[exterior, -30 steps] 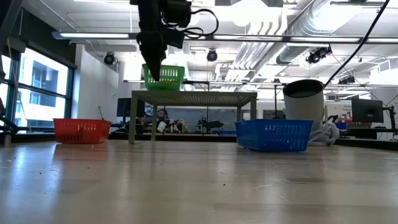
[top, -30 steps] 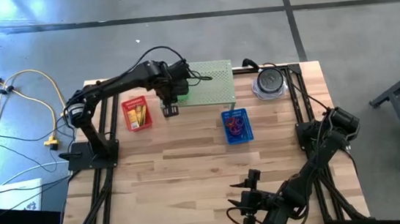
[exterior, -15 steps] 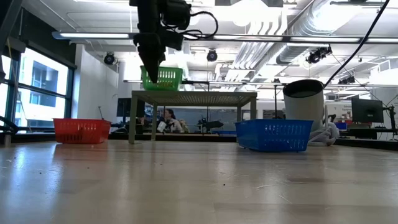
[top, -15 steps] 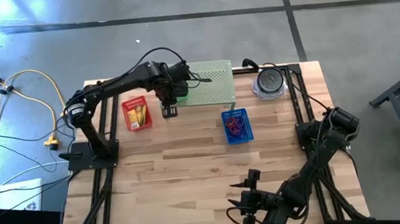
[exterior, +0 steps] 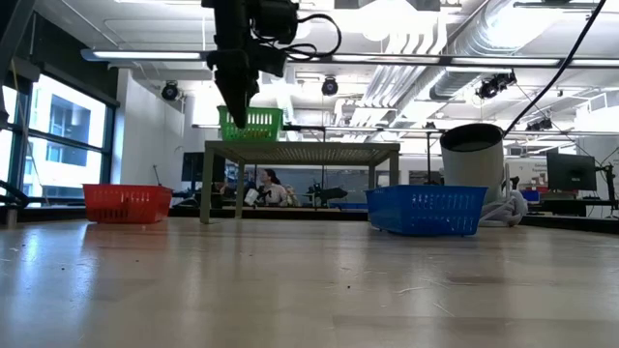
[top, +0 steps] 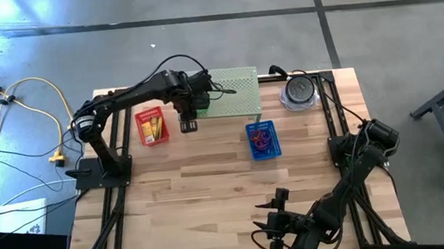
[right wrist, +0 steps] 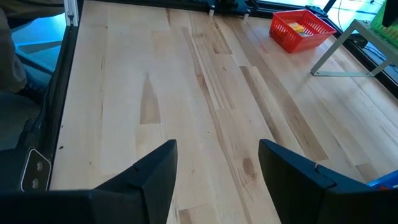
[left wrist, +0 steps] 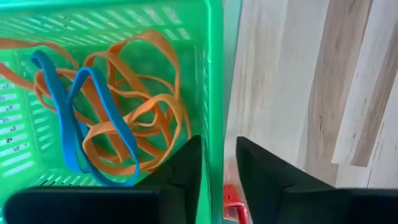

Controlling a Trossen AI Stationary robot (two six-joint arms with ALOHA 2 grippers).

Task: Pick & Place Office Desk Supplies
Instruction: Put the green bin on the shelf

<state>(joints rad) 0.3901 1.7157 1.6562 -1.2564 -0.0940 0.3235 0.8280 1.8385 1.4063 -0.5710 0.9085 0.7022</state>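
My left gripper point(left wrist: 217, 140) stands over the left end of the pale green perforated shelf point(top: 239, 90), opening on a green mesh basket point(exterior: 250, 123). The basket holds orange loops point(left wrist: 143, 106) and a blue loop point(left wrist: 74, 106), and its bottom shows at the level of the shelf top. A red basket point(top: 151, 125) on the table holds yellow-orange packets. A blue basket point(top: 263, 140) holds red and purple loops. My right gripper point(right wrist: 217, 155) is open and waits well above the table's near edge point(top: 278, 199), touching nothing. My left gripper is letting go of the green basket's side wall point(left wrist: 215, 93) at its rim, with one finger point(left wrist: 186, 168) inside the basket and the other point(left wrist: 255, 168) outside. The fingers come from above, pointing down. The basket sits upright; whether it rests on the shelf or hangs just above it, I cannot tell.
A grey round container point(top: 298, 91) stands at the table's far right corner beside the shelf. Bare wood point(top: 212, 191) stretches across the middle and near half of the table. Black frame rails point(top: 117, 143) run along both sides. People move in the room behind.
My left gripper has stayed almost in place, starting to let go. The green basket is still in almost the same place at the shelf's left end, staying upright.
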